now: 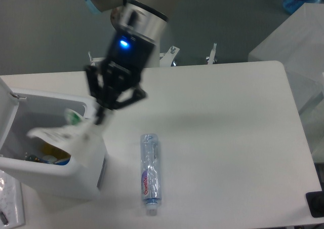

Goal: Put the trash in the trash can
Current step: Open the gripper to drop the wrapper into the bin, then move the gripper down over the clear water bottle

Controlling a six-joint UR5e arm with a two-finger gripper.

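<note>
Over the open trash can (88, 176): gripper (99, 118), jaws pinched on the clear pouch (63, 134), blurred. On the table (217, 138): bottle (150, 172) lying flat, beside the can.

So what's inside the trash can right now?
The trash can holds something yellow and a blue item at the bottom. The pouch, hanging from the gripper, blocks part of the interior.

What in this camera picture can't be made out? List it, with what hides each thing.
- Clear plastic pouch with white print: smeared by motion blur; print unreadable.
- Hand: fingertips blurred against the pouch, so the grip itself is unclear.
- White rectangular plastic trash can: contents mostly hidden by its front wall and the pouch; hinged lid cut off by the left edge.
- Clear plastic bottle with blue-and-red label: label text too small.
</note>
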